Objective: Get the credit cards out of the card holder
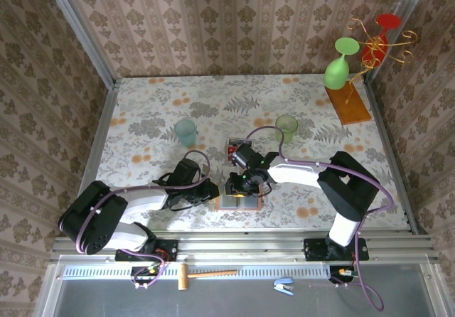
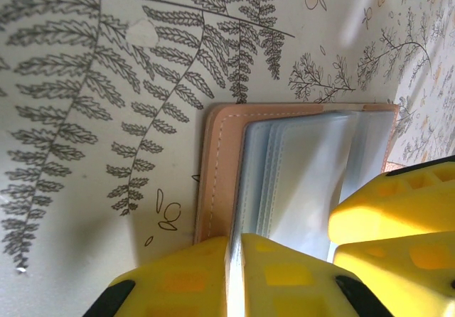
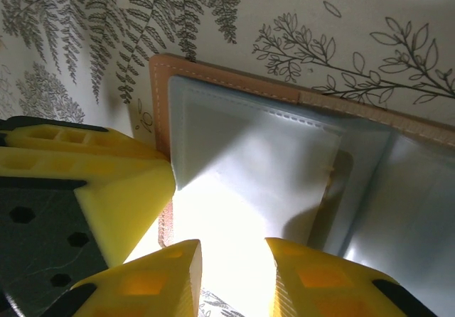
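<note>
Card holder (image 1: pixel 253 203) sitting open by the near edge of the table (image 1: pixel 142 104), roughly mid-way along, grey-blue pockets (image 2: pixel 298 175) facing up. Left gripper (image 2: pixel 234 249) clamped tight on one pocket leaf. Right gripper (image 3: pixel 234 249) at the other side, jaws a bit apart around a pocket edge, not obviously gripping.

Top external view: lit brightly and evenly from overhead, with soft, short shadows thrown beside the arms on the table (image 1: pixel 142 104); rendered sharp throughout. Right wrist view: burned out to white glare on the card holder (image 3: pixel 242 139) sleeve above the right gripper (image 3: pixel 231 260). Left wrist view: blurred the near left gripper (image 2: pixel 234 249); showed a soft shadow left of the card holder.
</note>
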